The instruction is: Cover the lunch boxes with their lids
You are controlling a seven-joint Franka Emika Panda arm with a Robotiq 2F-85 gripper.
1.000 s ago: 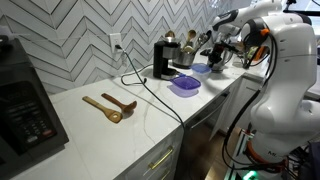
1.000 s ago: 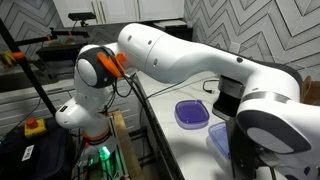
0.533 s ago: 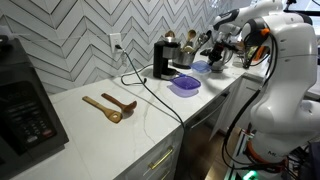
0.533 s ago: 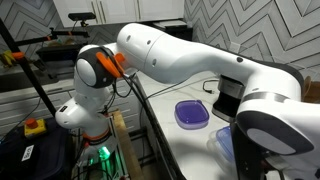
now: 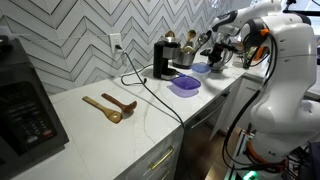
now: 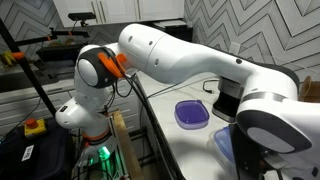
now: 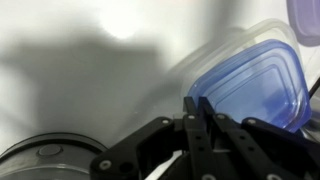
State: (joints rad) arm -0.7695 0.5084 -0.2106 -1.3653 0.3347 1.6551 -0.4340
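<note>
Blue lid (image 7: 250, 85) — closed end effector (image 7: 197, 102) beside.

the table (image 5: 90, 125) lies bare and wide between the wooden spoons (image 5: 110, 106) and the purple lid (image 5: 184, 85), crossed only by a black cable (image 5: 150, 95). the far end is tight: a black coffee machine (image 5: 162, 60) stands by the wall, and the shut pincer (image 7: 199, 108) sits low, with the blue lid (image 7: 250, 88) just beside it and a round dark rim (image 7: 40, 160) near. a big dark appliance (image 5: 25, 105) blocks the near end.

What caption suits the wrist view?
Shut tool at the edge of the blue lid lying on a clear lunch box.
</note>
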